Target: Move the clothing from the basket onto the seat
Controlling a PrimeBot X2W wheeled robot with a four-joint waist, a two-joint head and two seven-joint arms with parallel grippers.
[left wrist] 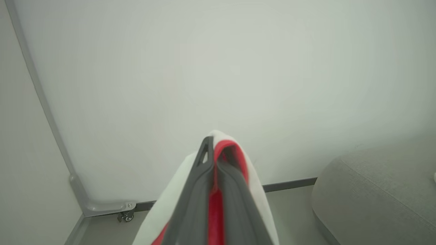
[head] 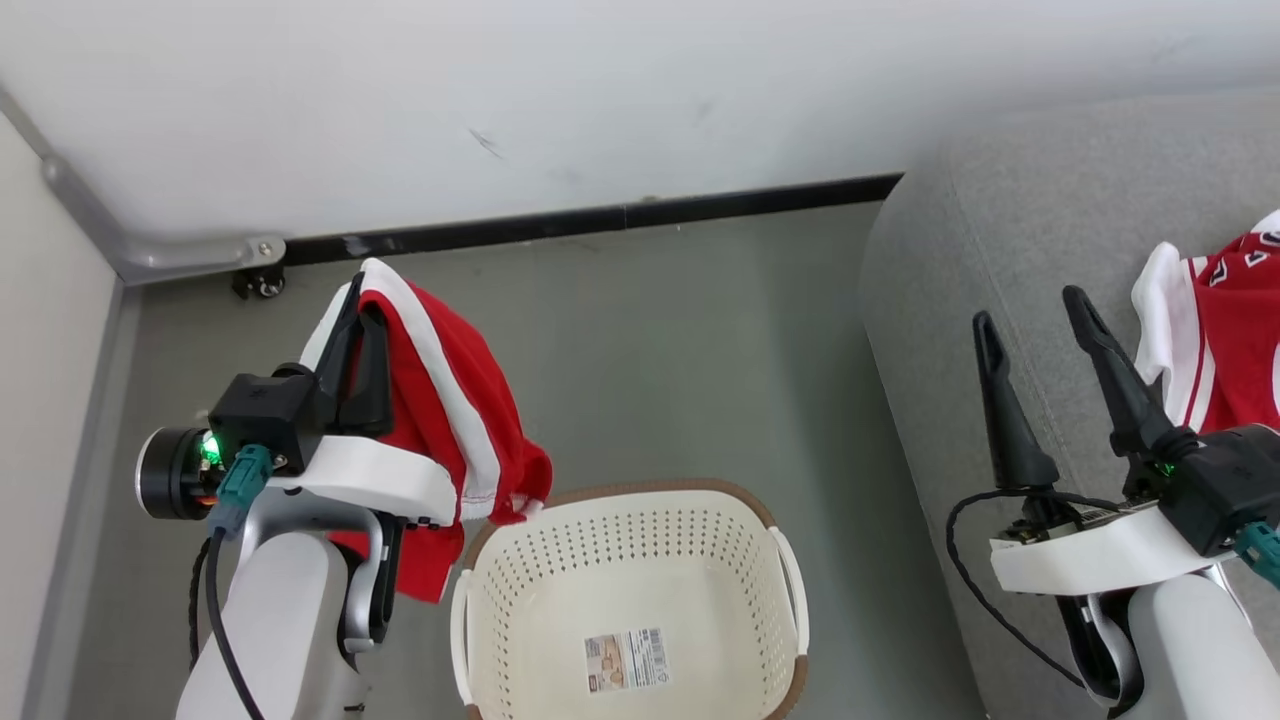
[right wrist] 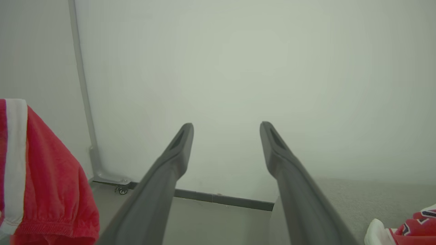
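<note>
Red garment [head: 450, 400] clamped in left end effector [head: 362, 305], draping wrist.

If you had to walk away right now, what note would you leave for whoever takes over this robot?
Left gripper: shut on a red garment, held up beside the basket.
Right gripper: open, holding nothing, over the edge of the seat.
Second garment: lying on the seat.
Done: one piece is on the seat, and no clothing shows in the basket.
Left: carry the red garment across to the seat and let go.
</note>
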